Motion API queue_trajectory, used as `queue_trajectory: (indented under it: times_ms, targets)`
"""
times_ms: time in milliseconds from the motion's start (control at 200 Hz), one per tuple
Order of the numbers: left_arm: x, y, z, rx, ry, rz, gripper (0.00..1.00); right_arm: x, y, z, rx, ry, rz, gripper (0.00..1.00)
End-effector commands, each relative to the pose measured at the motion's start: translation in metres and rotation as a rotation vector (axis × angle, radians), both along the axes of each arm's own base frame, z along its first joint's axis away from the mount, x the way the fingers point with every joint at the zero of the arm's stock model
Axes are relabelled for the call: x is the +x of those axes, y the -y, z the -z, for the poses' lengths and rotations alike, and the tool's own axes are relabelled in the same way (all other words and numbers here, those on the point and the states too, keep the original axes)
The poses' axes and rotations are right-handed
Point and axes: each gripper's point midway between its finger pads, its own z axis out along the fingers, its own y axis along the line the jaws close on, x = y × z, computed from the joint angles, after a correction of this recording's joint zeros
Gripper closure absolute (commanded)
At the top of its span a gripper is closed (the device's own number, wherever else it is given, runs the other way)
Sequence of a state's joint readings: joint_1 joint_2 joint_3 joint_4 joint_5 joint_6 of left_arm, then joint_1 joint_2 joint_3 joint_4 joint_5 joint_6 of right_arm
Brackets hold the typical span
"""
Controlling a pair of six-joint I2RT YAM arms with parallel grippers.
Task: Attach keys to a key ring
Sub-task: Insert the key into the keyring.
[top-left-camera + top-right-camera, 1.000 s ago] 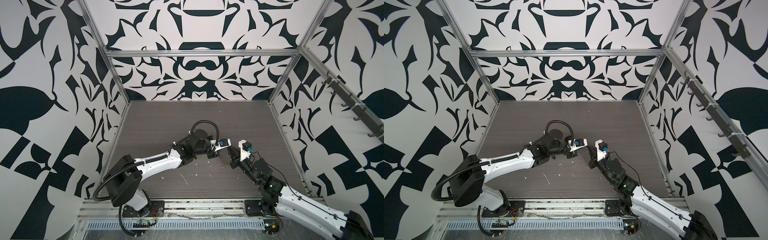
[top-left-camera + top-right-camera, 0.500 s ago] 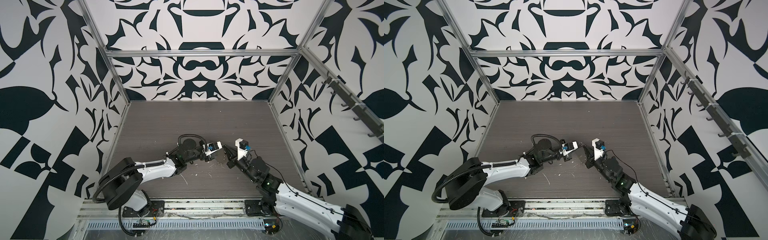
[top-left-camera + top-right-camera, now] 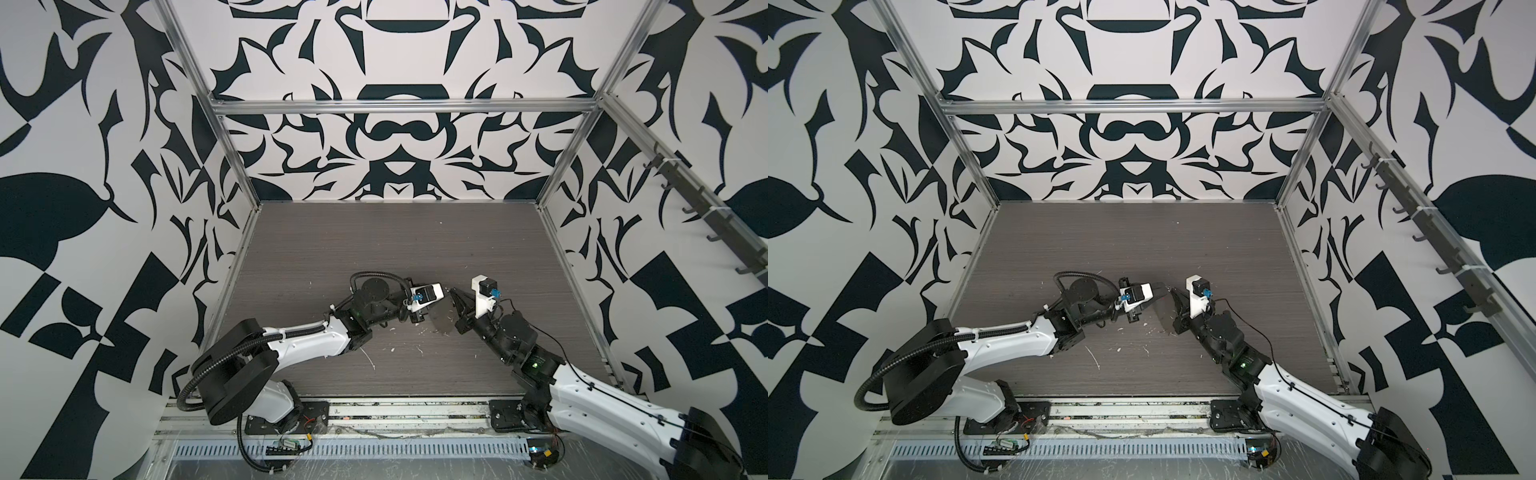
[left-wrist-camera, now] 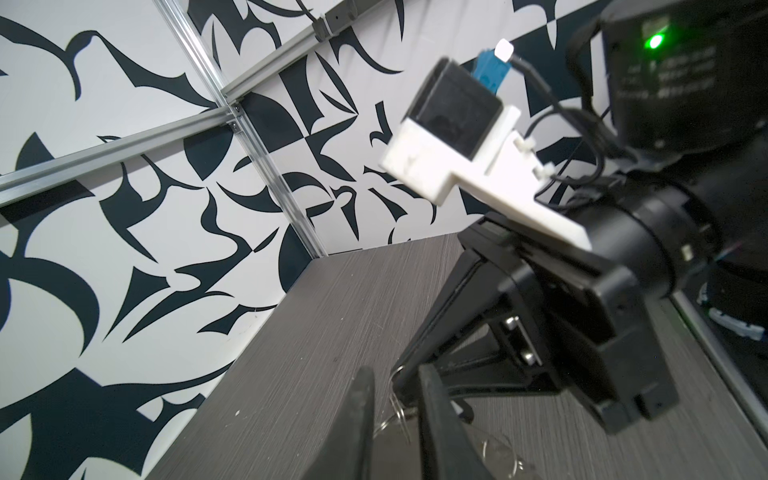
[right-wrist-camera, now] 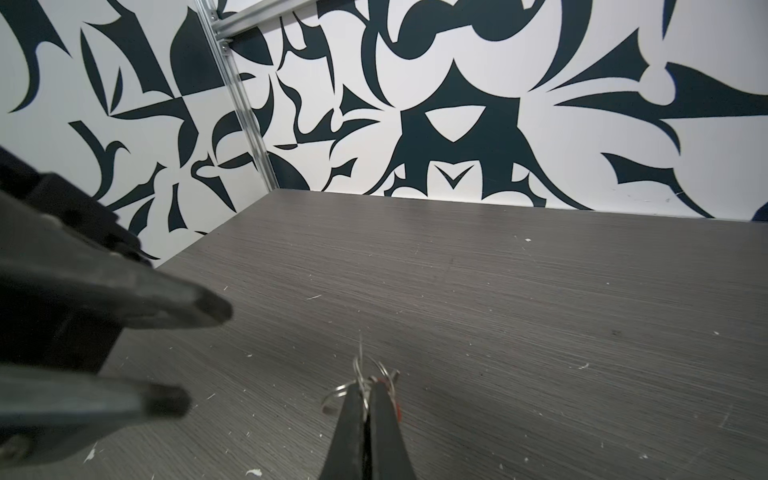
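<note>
**A:** Which step?

**B:** Threading, I'd judge. The right hand (image 5: 368,386), pressed together, pinches thin wire of the key ring (image 3: 441,321), just off tabletop (image 3: 374,249) centre toward 5 o'clock; a red-orange tag (image 5: 398,409) peeks beside it.

**A:** And the left hand (image 5: 203,355)?

**B:** Spread, empty, at the ring's 9 o'clock. It next needs a precise pinch on those loops.

Matt grey wood-grain table (image 5: 498,291), shiny thin wire rings (image 5: 356,370), matt black right tool (image 5: 366,388)
</note>
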State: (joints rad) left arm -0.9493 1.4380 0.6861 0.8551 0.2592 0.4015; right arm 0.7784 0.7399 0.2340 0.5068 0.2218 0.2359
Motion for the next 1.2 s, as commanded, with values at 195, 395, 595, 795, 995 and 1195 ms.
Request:
queue_trajectory:
  times_ms: [195, 395, 595, 795, 995, 1195]
  targets:
    - [0.002, 0.013, -0.008, 0.118, -0.022, 0.035, 0.75, 0.001, 0.013, -0.020, 0.010, 0.066, 0.053, 1.00]
    - [0.009, 0.022, 0.008, 0.235, -0.068, 0.042, 0.75, 0.002, 0.021, -0.020, 0.003, 0.067, 0.095, 1.00]
    - [0.015, 0.028, 0.025, 0.326, -0.092, 0.041, 0.75, 0.002, 0.026, -0.022, 0.016, 0.068, 0.113, 1.00]
    - [0.025, 0.031, 0.035, 0.386, -0.110, 0.011, 0.77, 0.001, 0.028, -0.024, 0.037, 0.082, 0.120, 1.00]
    - [0.025, 0.035, 0.039, 0.399, -0.120, 0.020, 0.77, 0.000, 0.024, -0.026, 0.040, 0.092, 0.099, 1.00]
    - [0.027, 0.038, 0.042, 0.410, -0.129, 0.019, 0.77, 0.000, 0.022, -0.028, 0.037, 0.101, 0.088, 1.00]
